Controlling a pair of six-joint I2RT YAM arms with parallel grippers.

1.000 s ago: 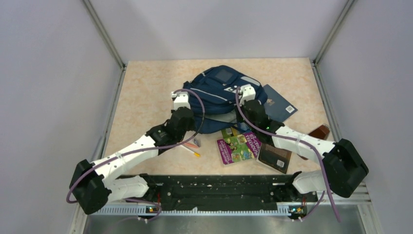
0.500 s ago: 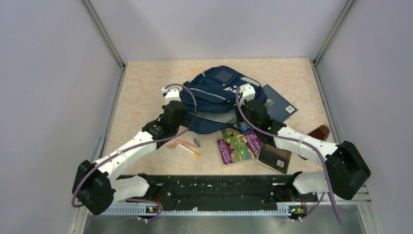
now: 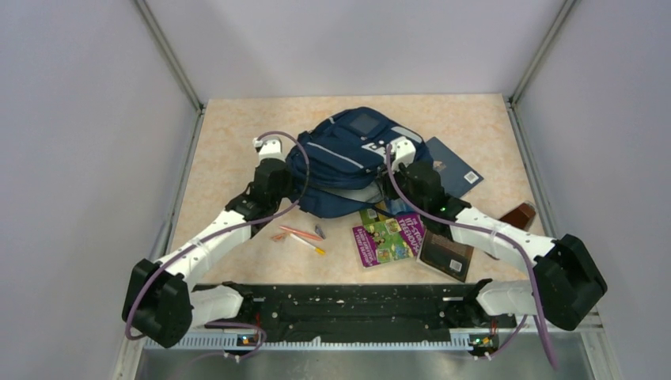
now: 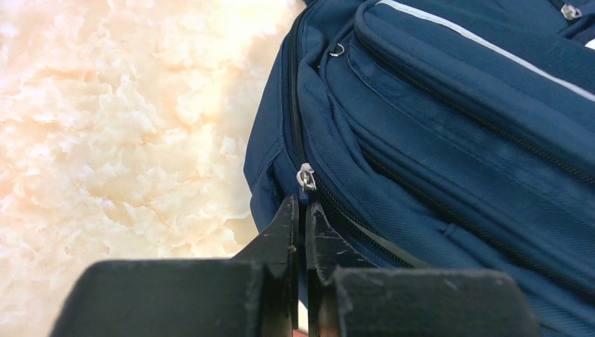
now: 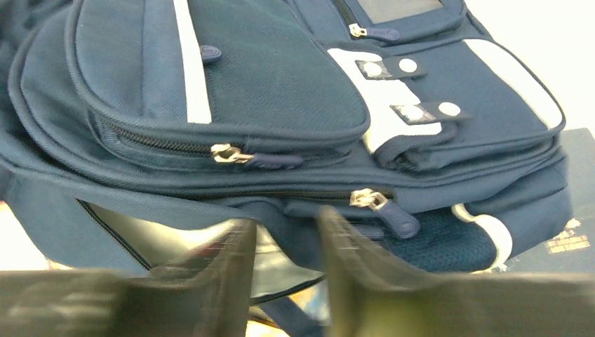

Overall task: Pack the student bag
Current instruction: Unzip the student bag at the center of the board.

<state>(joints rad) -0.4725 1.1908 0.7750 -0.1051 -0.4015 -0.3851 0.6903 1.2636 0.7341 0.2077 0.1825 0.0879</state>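
Observation:
The student bag (image 3: pixel 348 150), navy with pale stripes, lies in the middle of the table. Along its left side my left gripper (image 4: pixel 302 203) is shut on the blue tab of a silver zipper pull (image 4: pixel 306 179); from above that gripper (image 3: pixel 278 158) sits at the bag's left edge. My right gripper (image 5: pixel 284 225) is at the bag's near right edge (image 3: pixel 392 170). Its blurred fingers stand apart, astride the rim of the open main compartment, whose light grey lining (image 5: pixel 175 235) shows. A second zipper pull (image 5: pixel 379 203) lies just beyond the right finger.
A purple and green book (image 3: pixel 386 235) and a dark brown book (image 3: pixel 445 255) lie near the bag's front. A navy book (image 3: pixel 453 169) lies at its right, a brown object (image 3: pixel 519 214) further right. Pens (image 3: pixel 301 236) lie between the arms.
My left gripper has travelled left and away along the bag's side, still shut on the zipper tab. The right gripper's jaws have parted.

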